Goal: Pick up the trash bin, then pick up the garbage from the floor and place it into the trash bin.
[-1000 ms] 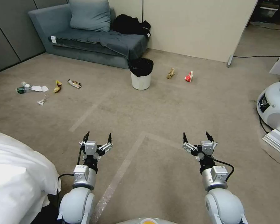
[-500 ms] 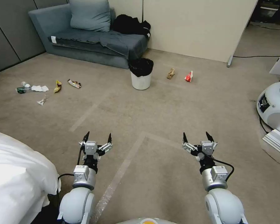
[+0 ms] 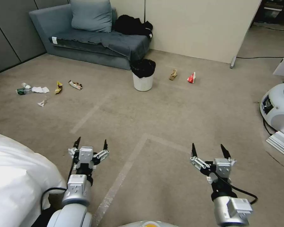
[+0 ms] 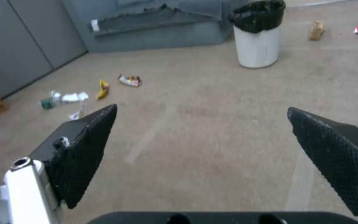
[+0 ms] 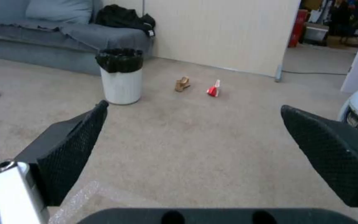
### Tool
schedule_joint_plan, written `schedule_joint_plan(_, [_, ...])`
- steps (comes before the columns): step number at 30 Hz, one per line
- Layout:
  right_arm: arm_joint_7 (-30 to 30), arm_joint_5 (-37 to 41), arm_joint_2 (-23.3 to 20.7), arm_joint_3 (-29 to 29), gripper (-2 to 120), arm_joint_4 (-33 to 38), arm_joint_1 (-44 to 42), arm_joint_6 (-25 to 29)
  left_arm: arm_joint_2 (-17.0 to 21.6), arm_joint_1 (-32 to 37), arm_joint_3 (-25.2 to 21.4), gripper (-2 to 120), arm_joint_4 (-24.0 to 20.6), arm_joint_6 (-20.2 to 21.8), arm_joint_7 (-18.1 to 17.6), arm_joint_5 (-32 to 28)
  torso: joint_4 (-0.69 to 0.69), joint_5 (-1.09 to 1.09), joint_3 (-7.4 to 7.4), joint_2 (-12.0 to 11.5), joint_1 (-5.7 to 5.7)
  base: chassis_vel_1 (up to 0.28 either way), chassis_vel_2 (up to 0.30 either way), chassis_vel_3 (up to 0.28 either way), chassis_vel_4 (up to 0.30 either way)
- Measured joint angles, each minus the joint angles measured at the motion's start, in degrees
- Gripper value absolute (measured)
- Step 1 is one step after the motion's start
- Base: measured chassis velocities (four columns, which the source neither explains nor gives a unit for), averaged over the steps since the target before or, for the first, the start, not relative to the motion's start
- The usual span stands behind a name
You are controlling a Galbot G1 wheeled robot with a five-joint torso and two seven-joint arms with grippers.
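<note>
A beige carpet (image 3: 167, 119) crossed by pale tape lines covers the floor, with a grey sofa (image 3: 85, 41) along the far wall, a black clothing heap (image 3: 132, 25) on its end, and a cream partition (image 3: 198, 28) beside it. A white bed edge (image 3: 12, 179) is cut off at the near left, and a white machine (image 3: 277, 108) is cut off at the right.

The bin (image 3: 143, 75), white with a black bag over its rim, stands upright on the carpet just in front of the sofa's corner, well away from both arms. To its right lie two pieces of garbage: a brown paper (image 3: 173, 74) and a red packet (image 3: 191, 77). To its left lie about six: two wrappers (image 3: 58, 87), one of them yellow, two tissues (image 3: 40, 90), and what look like two bottles (image 3: 22, 90), too small to tell apart surely.

The left gripper (image 3: 89, 144) and right gripper (image 3: 209, 149) are held well above bare carpet, jaws spread wide, holding nothing.
</note>
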Motion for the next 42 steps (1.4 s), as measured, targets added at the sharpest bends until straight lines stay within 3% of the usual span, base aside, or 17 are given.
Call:
schedule_joint_plan(5, [-0.07, -0.07, 0.15, 0.10, 100, 0.07, 0.10, 1.24, -0.11, 0.07, 0.96, 100, -0.18, 0.19, -0.02, 0.03, -0.02, 0.00, 0.00, 0.00, 0.00, 0.000, 0.000, 0.000, 0.000])
schedule_joint_plan(7, [-1.02, -0.07, 0.51, 0.83, 100, -0.71, 1.56, 5.85, -0.19, 0.21, 1.34, 100, -0.06, 0.17, 0.05, 0.14, -0.01, 0.01, 0.00, 0.00, 0.00, 0.000, 0.000, 0.000, 0.000])
schedule_joint_plan(11, [-1.48, -0.13, 0.60, 1.03, 100, -1.38, 2.24, 7.65, -0.21, 0.37, 1.59, 100, 0.13, -0.01, 0.21, 0.35, -0.01, 0.01, 0.01, 0.00, 0.00, 0.000, 0.000, 0.000, 0.000])
schedule_joint_plan(32, [-2.03, 0.32, 0.66, 1.91, 100, -1.86, 2.69, 7.97, -0.23, 1.06, 3.15, 100, 1.32, -0.99, 0.64, 1.76, -0.02, 0.01, 0.00, 0.00, 0.00, -0.007, 0.005, 0.007, -0.006])
schedule_joint_plan(42, [-2.07, 0.18, 0.63, 1.62, 100, -2.07, 2.85, 7.96, -0.09, 0.90, 3.32, 100, 1.56, -1.08, 0.70, 2.18, -0.02, 0.00, 0.02, -0.01, 0.00, -0.159, 0.174, 0.163, -0.171])
